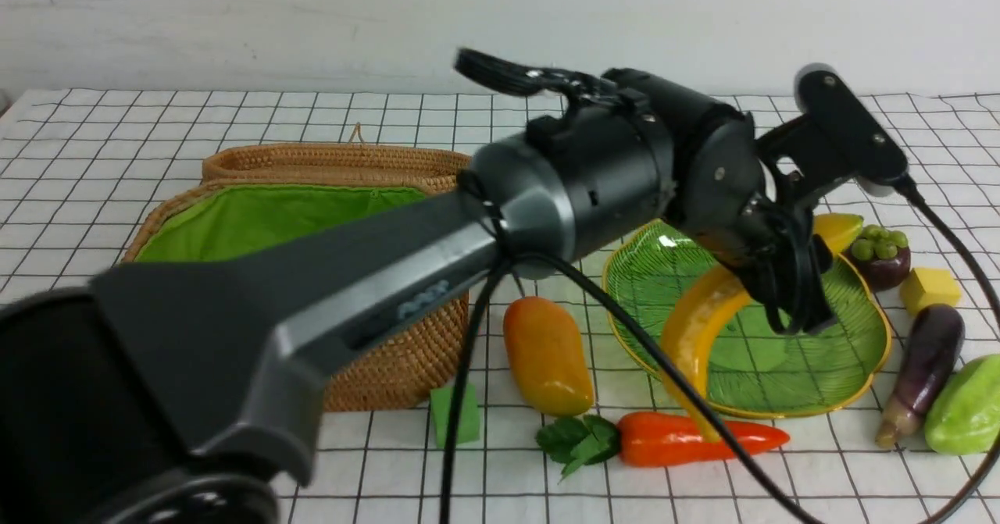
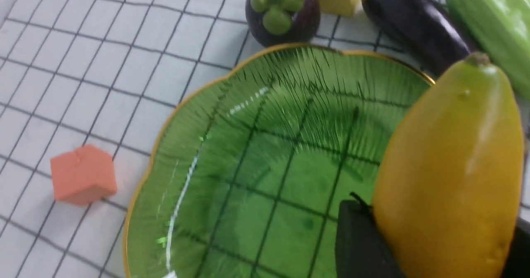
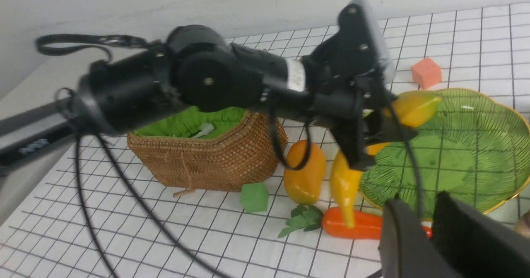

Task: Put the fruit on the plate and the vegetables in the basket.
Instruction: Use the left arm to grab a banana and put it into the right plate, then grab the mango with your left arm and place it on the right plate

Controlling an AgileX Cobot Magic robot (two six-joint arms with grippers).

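1. The left gripper [image 1: 797, 309] pinches the banana [image 1: 703, 329] near its upper end. One black finger [image 2: 360, 245] presses against the fruit's side in the left wrist view.
2. The banana is held on a slant above the plate [image 1: 828, 368]. Its long axis runs from the high, far-right tip near the mangosteen [image 1: 879, 258] down to the near-left end. That low end passes over the plate's near rim and, in the front view, overlaps the carrot [image 1: 703, 440]. I cannot tell whether they touch.
3. The carrot lies on the cloth in front of the plate, its long axis left to right, with the leaves to the left and the point to the right.
4. The mango [image 1: 547, 356] lies between the basket [image 1: 391, 352] and the plate, its long axis running roughly far to near.
5. The eggplant [image 1: 922, 368] lies right of the plate, stem end toward the robot, just beside the pale-green piece [image 1: 969, 407].
6. The basket stands open on the left, showing its green lining.
7. The right gripper [image 3: 430, 211] holds nothing, and only a narrow slit shows between its jaws.
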